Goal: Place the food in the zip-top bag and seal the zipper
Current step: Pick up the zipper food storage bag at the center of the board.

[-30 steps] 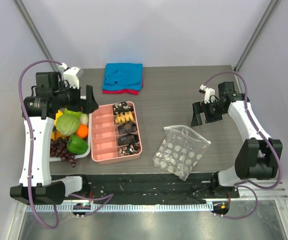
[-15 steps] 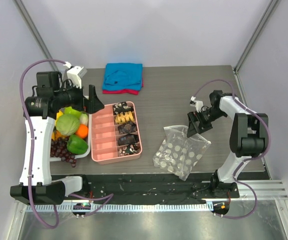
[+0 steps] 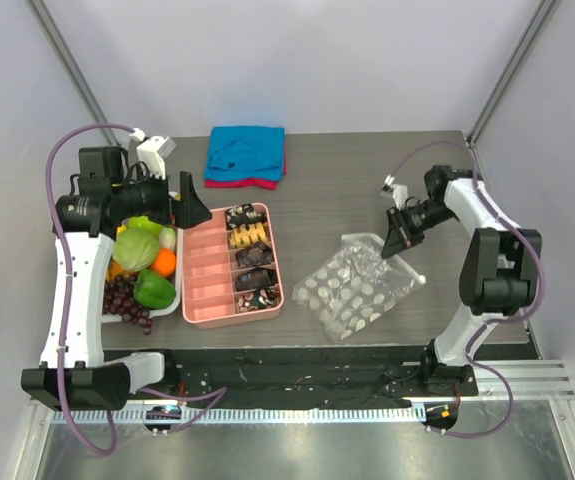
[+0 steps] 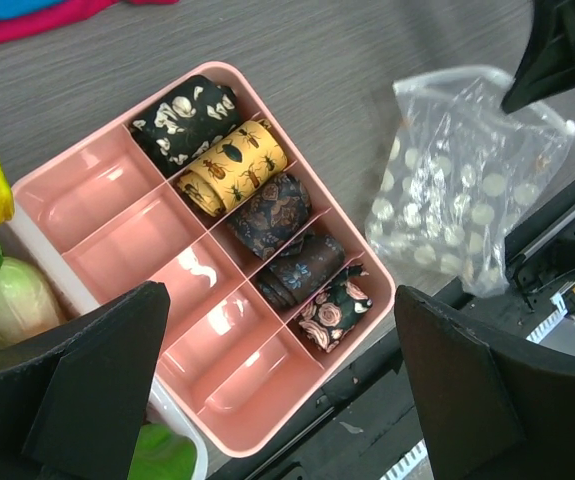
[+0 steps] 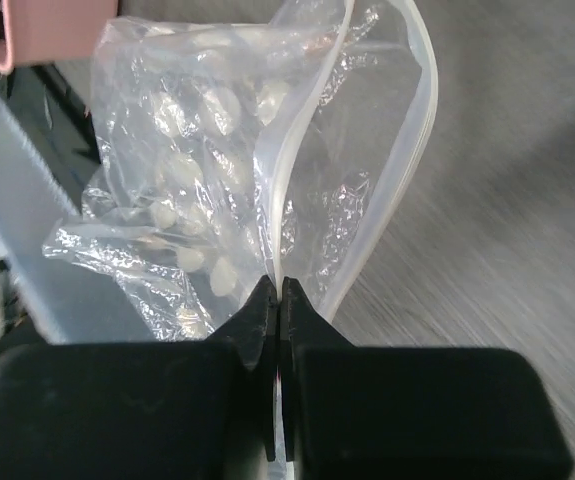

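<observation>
The zip-top bag, clear with white dots, lies at the table's front right. My right gripper is shut on its mouth edge, and in the right wrist view the gripper pinches one side of the zipper while the other side bows away, leaving the bag open. The food, a cabbage, an orange, a green pepper and grapes, sits in a white tray at the left. My left gripper hangs open and empty over the pink box.
The pink divided box holds several rolled patterned cloths in its right column. A folded blue and red cloth lies at the back. The table's front edge runs just below the bag.
My right gripper came down to the bag's mouth and shut on its edge. The bag has been pulled up at that corner and turned. My left arm edged right over the pink box.
</observation>
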Available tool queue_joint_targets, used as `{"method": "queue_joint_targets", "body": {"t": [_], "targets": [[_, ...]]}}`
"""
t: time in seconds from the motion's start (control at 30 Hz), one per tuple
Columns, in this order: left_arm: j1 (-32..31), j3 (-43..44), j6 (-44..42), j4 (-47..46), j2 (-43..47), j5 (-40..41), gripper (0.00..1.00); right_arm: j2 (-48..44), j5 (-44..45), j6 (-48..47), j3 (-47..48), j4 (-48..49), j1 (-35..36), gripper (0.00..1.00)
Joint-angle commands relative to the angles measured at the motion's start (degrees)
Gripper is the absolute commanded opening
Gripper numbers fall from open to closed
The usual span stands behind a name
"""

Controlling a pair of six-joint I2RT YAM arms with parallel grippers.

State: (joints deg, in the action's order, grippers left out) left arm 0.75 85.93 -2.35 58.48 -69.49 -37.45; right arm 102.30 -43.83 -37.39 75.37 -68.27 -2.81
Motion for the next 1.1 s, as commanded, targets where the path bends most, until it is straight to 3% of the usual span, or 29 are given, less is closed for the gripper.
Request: {"method": "queue_joint_targets", "body": {"t": [0.0,0.13,0.3,0.6,0.87,1.07], "targets": [[-0.23,2.04,2.08,-2.66,0.94,-0.61,1.00,-12.88,3.38,5.65,8.81,0.76,-0.71,0.01],[-1.90,3.89,8.75,-6.87,0.67,1.68,1.00,-20.20,8.23,8.03,13.56,4.37,0.17,0.01],[-4.53,6.35,17.19,-11.19,-1.95,6.16,1.00,-28.46,17.10,1.02,13.14,6.92,6.82,0.01],[-14.19,6.97,11.93,-12.60,-7.85,6.07,1.00,-41.03,27.66,-21.04,0.77,7.89,18.97,0.01],[-24.38,8.37,7.19,-10.84,-13.55,7.22,0.98,-56.05,21.52,-52.46,-14.27,13.68,22.06,0.01],[-33.87,13.47,4.46,-7.15,-20.32,7.13,0.92,-62.84,13.79,-66.58,-22.46,17.83,21.97,0.01]]}}
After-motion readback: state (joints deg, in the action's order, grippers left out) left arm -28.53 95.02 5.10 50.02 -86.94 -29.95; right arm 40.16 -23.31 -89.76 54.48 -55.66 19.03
